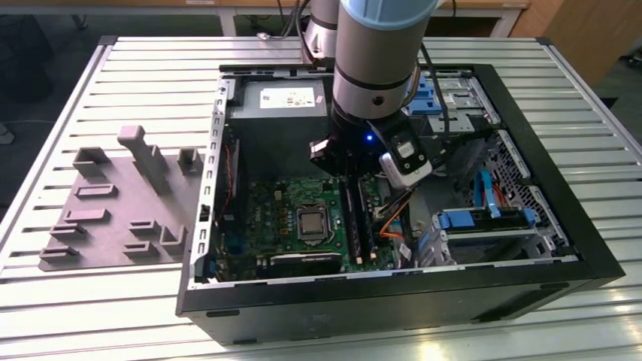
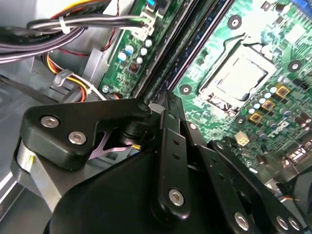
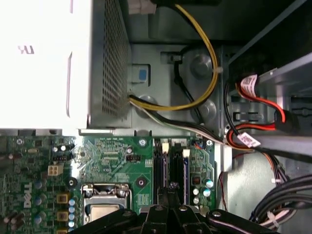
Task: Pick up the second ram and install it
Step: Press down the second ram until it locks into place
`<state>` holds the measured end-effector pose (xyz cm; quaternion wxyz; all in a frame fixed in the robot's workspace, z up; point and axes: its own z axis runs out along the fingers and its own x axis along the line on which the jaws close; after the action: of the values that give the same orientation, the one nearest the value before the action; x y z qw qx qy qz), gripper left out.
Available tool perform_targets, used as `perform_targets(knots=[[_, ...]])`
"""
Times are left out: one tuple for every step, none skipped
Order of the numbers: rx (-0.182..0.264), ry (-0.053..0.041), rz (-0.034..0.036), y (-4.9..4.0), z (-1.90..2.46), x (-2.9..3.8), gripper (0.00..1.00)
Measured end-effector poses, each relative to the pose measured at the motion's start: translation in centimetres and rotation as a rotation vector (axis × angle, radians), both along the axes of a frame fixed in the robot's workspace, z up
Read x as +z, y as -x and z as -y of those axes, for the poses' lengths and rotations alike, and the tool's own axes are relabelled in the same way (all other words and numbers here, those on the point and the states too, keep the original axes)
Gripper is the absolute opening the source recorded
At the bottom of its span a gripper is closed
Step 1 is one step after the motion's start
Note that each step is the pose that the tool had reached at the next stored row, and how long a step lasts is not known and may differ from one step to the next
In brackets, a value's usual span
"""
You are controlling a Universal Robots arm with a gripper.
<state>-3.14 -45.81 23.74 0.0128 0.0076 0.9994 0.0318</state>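
Note:
My gripper (image 1: 346, 177) reaches down into the open computer case (image 1: 561, 248), over the memory slots of the green motherboard (image 1: 266, 214). Its fingers are drawn together, as both wrist views show (image 2: 165, 97) (image 3: 171, 187). The second ram (image 1: 350, 214) is a thin dark stick standing on edge along a slot, and it runs from under the fingertips toward the case's front. The fingertips meet on its top edge near the slot's far end. Another dark stick (image 1: 366, 222) lies parallel just to the exterior view's right.
The processor socket (image 1: 313, 224) sits just left of the slots in the exterior view. The power supply (image 1: 276, 113) and cable bundles (image 3: 204, 63) crowd the far side. Orange cables (image 1: 393, 218) and blue drive cages (image 1: 482, 220) lie to the right. A grey moulded tray (image 1: 110, 218) rests outside the case.

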Motion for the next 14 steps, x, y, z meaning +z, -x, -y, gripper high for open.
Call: perform_targets(knots=[[0.0,0.0,0.0,0.0,-0.12,0.0,0.11],[0.0,0.0,0.0,0.0,-0.23,0.0,0.11],[0.0,0.0,0.0,0.0,-0.33,-0.01,0.11],[0.0,0.0,0.0,0.0,-0.42,-0.01,0.11],[0.0,0.0,0.0,0.0,-0.51,-0.01,0.11],[0.0,0.0,0.0,0.0,-0.58,-0.01,0.11],[0.0,-0.0001,0.0,0.0,-0.65,-0.01,0.11],[0.0,0.0,0.0,0.0,-0.71,-0.01,0.11],[0.0,0.0,0.0,0.0,-0.77,-0.01,0.11],[0.0,0.0001,0.0,0.0,-0.82,-0.01,0.11],[0.0,0.0,0.0,0.0,-0.87,-0.01,0.11],[0.0,-0.0001,0.0,0.0,-0.92,-0.02,0.11],[0.0,-0.0001,0.0,0.0,-0.94,-0.02,0.11],[-0.001,-0.0001,0.0,0.0,-0.94,-0.02,0.11]])
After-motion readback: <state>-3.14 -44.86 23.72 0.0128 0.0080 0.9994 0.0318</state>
